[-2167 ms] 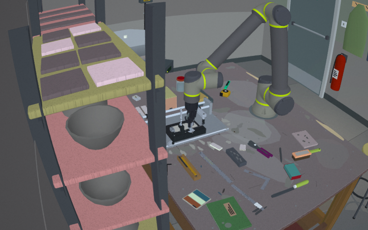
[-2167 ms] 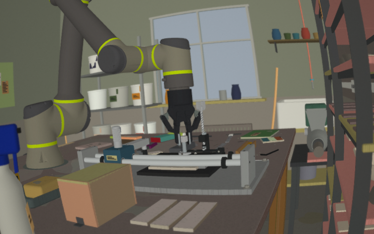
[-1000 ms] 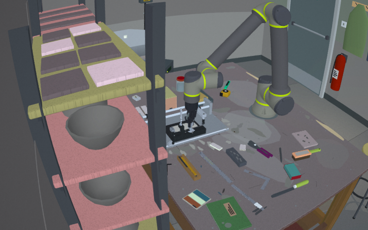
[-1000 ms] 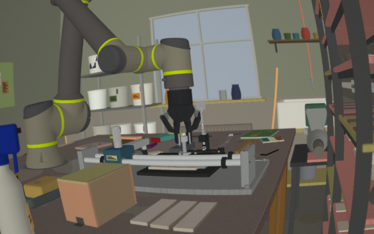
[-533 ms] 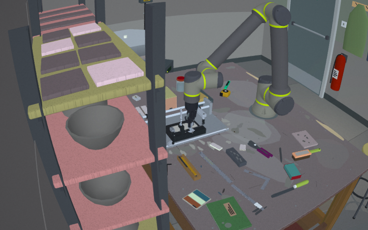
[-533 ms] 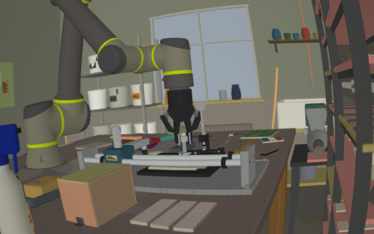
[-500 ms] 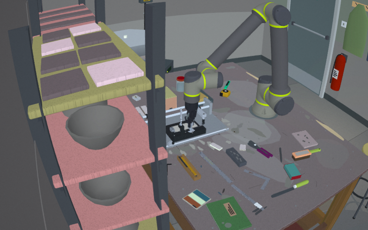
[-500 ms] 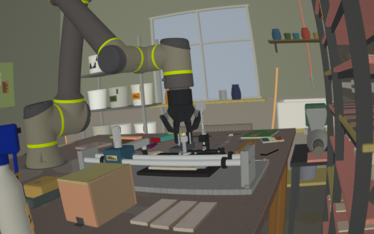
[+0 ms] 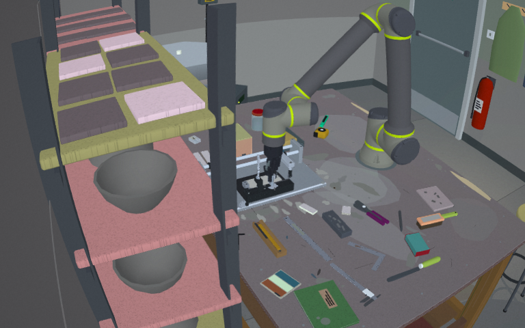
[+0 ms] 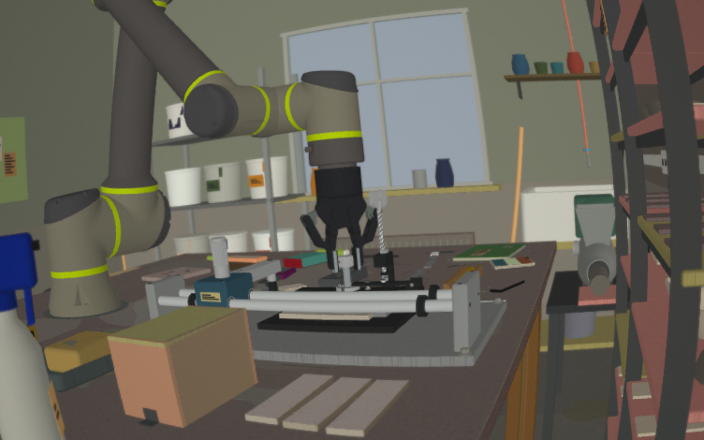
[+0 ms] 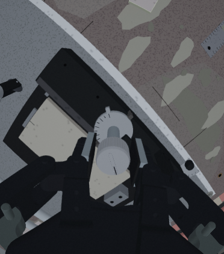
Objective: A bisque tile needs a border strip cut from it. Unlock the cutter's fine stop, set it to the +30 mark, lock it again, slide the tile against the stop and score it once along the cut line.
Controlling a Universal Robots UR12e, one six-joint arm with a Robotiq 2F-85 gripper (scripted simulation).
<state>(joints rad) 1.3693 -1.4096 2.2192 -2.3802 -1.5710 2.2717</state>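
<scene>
On the grey base plate at the left side of the bench stands the tile cutter, with two white rails and a blue scoring carriage at the rails' right end. A pale bisque tile lies flat on the cutter's black bed. The fine stop's knurled grey knob stands over a graduated dial on the black fence bar. A tall threaded screw rises beside it. My gripper hangs straight down around the knob, its fingers open on either side of it and holding nothing.
Behind the cutter are a cardboard box, a jar and a tape measure. A tall shelf rack with tiles and bowls crowds the left edge. Rulers, knives, a sponge and a green mat litter the bench front.
</scene>
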